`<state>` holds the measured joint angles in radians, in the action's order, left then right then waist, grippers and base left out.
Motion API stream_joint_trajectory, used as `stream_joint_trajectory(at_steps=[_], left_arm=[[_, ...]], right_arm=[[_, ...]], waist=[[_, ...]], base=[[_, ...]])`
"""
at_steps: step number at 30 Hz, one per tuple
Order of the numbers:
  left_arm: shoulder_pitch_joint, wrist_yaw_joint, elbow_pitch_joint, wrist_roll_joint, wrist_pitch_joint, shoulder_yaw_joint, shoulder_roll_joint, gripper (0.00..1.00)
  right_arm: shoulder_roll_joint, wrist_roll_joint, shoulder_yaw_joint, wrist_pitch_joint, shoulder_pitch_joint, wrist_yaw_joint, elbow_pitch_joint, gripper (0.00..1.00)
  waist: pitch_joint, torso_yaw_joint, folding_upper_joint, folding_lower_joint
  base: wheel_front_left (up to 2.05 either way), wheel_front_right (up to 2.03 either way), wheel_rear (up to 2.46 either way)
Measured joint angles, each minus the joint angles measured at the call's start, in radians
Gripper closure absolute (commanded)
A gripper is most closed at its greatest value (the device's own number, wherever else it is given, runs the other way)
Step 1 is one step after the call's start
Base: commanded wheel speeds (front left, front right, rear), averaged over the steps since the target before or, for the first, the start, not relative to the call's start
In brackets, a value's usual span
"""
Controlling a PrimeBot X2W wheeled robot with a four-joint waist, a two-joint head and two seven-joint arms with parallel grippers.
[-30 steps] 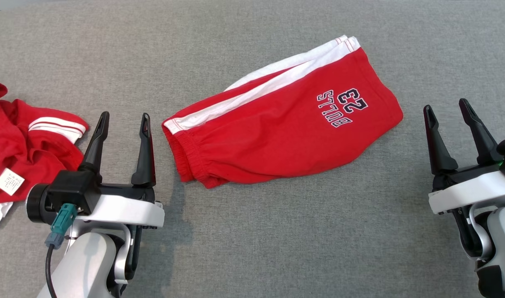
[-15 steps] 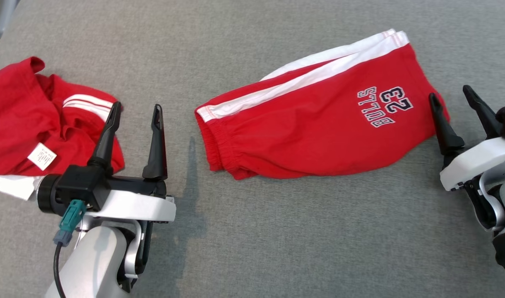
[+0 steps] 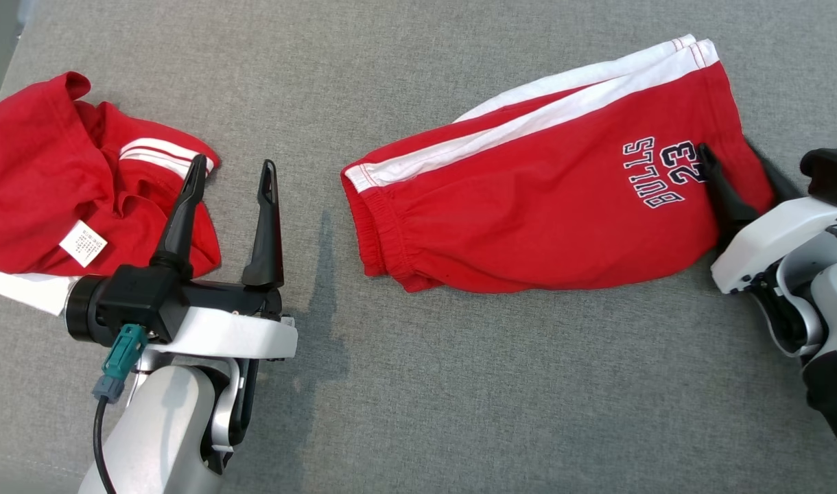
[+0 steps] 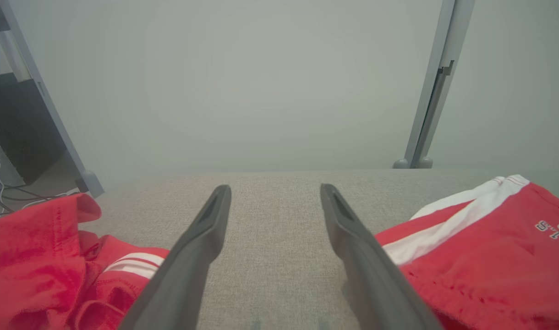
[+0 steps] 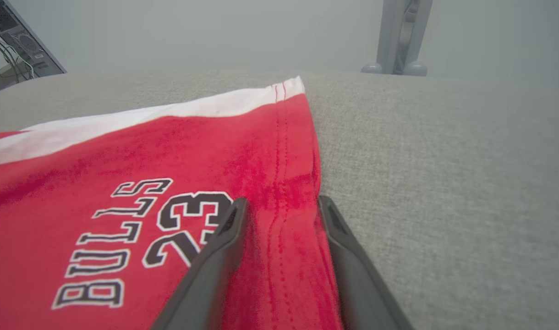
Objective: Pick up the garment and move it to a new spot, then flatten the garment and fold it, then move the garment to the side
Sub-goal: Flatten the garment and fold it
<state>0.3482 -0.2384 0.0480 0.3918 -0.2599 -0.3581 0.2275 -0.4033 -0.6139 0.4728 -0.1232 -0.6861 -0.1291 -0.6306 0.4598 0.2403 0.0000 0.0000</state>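
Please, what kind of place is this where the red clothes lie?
Probably a robot test room, not a home: a grey cloth-covered table, a bare metal frame post, and a computer tower beyond the table.

A counter (image 3: pixel 418 412) covered in grey woven fabric runs under soft, even light to a plain pale wall (image 4: pixel 261 82). Grey metal posts (image 4: pixel 437 82) stand on rounded feet just past its far edge, and a dark computer tower (image 5: pixel 18 46) with loose cables (image 4: pixel 4 192) sits off the corner.

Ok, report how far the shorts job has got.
Done, apparently: shorts lie folded in half. In hand: right gripper straddles their hem, jaws apart, nothing clamped yet. Remaining: grip and move them aside; left gripper hovers open.
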Motion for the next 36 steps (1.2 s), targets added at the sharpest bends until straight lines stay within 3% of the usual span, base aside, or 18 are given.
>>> stream_joint_trajectory(at_steps=[11,19,26,36], left_arm=[[-0.009,0.013,-0.001,-0.032,0.0,0.029,-0.013,0.0],[-0.027,0.016,-0.001,-0.039,0.0,0.041,0.002,0.0],[-0.063,0.012,-0.009,-0.034,0.012,0.045,0.021,0.0],[-0.073,0.011,-0.038,-0.032,0.04,0.034,0.037,0.0]], right_arm=[[0.031,-0.086,0.01,-0.106,0.063,-0.001,0.058,1.0],[0.056,-0.052,-0.114,-0.136,0.269,-0.002,0.195,1.0],[0.123,0.017,-0.27,-0.138,0.47,-0.002,0.299,1.0],[0.163,0.086,-0.353,-0.138,0.452,-0.002,0.295,1.0]], waist=[[-0.021,-0.041,0.0,0.0],[-0.058,-0.085,0.0,0.0],[-0.102,-0.13,0.0,0.0],[-0.127,-0.161,0.0,0.0]], base=[[0.0,0.0,0.0],[0.0,0.0,0.0],[0.0,0.0,0.0],[0.0,0.0,0.0]])
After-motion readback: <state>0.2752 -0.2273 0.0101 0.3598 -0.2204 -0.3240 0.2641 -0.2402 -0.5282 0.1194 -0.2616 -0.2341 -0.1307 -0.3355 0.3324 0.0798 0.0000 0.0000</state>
